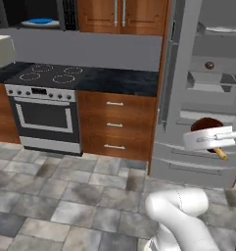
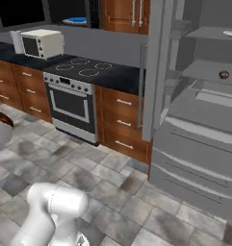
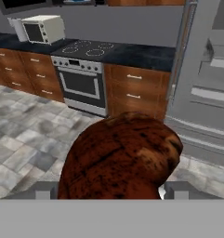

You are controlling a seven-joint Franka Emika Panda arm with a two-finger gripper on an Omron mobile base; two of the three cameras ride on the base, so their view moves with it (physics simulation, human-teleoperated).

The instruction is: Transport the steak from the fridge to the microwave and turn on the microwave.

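The gripper point(image 3: 108, 193) is clamped on the steak point(image 3: 120, 155), a big brown lump that sits between its two small grey tips in the hand view. In the left base view the steak point(image 1: 206, 123) is up in the air in front of the open fridge point(image 1: 207, 88), above the pale drawers. The job now is to carry it to the microwave point(image 1: 29, 14), which is up high on the far left, over the stove point(image 1: 43, 105). I think the best way is to keep a tight hold, move slowly so the meat does not slip, and stay away from the fridge door. The arm rises from the near floor and the hand is held out flat, looking toward the stove and the dark surface point(image 3: 146, 53)
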